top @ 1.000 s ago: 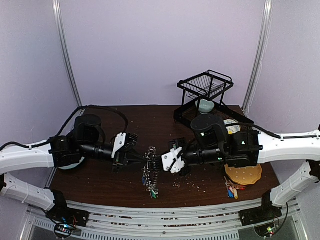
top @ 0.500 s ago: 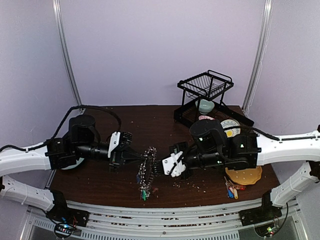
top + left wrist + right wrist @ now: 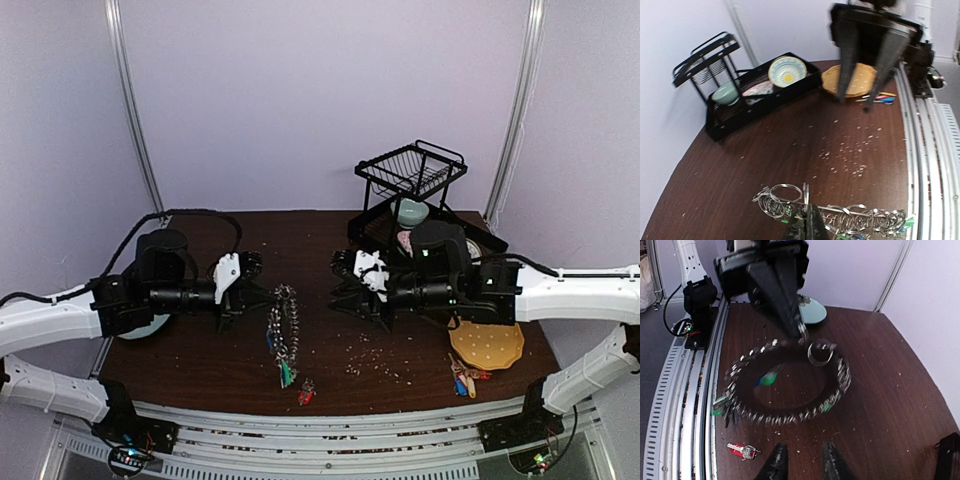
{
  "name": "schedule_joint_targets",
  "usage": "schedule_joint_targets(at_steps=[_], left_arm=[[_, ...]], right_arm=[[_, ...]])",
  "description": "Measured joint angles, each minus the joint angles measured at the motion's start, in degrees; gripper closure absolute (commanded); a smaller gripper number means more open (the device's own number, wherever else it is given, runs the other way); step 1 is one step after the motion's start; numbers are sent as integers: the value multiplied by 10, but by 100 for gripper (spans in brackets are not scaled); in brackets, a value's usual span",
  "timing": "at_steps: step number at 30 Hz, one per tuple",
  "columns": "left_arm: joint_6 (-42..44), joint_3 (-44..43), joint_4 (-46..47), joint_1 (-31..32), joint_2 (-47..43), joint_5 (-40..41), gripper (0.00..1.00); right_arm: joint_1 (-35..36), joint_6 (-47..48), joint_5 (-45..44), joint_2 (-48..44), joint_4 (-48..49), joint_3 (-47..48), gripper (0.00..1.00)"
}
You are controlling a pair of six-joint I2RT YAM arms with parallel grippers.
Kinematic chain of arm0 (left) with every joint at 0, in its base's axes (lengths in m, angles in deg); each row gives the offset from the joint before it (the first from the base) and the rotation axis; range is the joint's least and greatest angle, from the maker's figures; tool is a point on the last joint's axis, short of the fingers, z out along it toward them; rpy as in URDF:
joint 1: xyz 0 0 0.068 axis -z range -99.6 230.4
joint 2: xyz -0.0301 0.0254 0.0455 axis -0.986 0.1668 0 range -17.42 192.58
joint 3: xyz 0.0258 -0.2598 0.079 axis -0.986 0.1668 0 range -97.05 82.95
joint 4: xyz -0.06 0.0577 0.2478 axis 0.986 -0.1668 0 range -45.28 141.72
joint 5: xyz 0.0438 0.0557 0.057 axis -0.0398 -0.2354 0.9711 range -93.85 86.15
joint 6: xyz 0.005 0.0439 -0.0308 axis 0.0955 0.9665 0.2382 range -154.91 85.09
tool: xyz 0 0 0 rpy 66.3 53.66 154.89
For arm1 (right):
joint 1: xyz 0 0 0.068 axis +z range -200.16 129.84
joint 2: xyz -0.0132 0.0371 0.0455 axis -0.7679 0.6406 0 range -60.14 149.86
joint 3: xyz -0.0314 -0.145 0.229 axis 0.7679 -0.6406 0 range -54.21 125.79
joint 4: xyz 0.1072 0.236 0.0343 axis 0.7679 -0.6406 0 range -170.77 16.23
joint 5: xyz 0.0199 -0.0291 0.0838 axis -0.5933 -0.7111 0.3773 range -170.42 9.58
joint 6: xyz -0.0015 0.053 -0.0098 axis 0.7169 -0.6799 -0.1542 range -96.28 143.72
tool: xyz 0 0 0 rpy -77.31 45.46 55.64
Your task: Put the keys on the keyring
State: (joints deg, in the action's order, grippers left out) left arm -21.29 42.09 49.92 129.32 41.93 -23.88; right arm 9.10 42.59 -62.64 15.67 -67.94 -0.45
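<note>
Keyring (image 3: 283,330) in the grip of the left gripper (image 3: 262,299), pinched at its upper rim between fully closed fingers (image 3: 805,227). Hangs down from there toward the near edge of the table (image 3: 200,350), slightly left of centre, with a green-tagged key (image 3: 287,374) at its lowest part; cannot tell whether that end touches the wood. Looks blurred in the right wrist view.

Left arm (image 3: 60,320) stretched in low from the left, forearm nearly level, wrist pointing right. Right arm (image 3: 570,295) reaching in from the right in the same level way, wrist pointing left at the ring. Right gripper (image 3: 340,287) near the keyring but apart from it, fingers (image 3: 777,462) parted a little, nothing between them.

Red-tagged key (image 3: 306,393) lying alone on the table, just near of the ring's low end. Small bunch of keys (image 3: 462,380) well to the right, at the near edge, beside a yellow plate (image 3: 487,345). Black dish rack (image 3: 410,190) at the far right.
</note>
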Motion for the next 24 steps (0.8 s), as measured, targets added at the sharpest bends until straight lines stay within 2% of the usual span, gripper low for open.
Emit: schedule_joint_targets(at_steps=[4,6,11,12,14,20,24], left_arm=[[-10,20,0,-35,-42,60,100],[-14,28,-1,-43,-66,80,100],[-24,34,0,-62,-89,115,100],[-26,35,0,-64,-89,120,100],[-29,39,0,-66,-89,125,100],[-39,44,-1,-66,-89,127,100],[-45,44,-1,-66,-100,122,100]], right_arm=[[28,-79,-21,37,17,-35,60],[40,-129,-18,78,25,-41,57],[39,-236,-8,180,12,-18,63],[38,-263,-18,200,2,-1,62],[39,-324,-40,223,-6,21,53],[67,-528,-90,229,-32,36,50],[93,-630,-116,261,-79,84,49]])
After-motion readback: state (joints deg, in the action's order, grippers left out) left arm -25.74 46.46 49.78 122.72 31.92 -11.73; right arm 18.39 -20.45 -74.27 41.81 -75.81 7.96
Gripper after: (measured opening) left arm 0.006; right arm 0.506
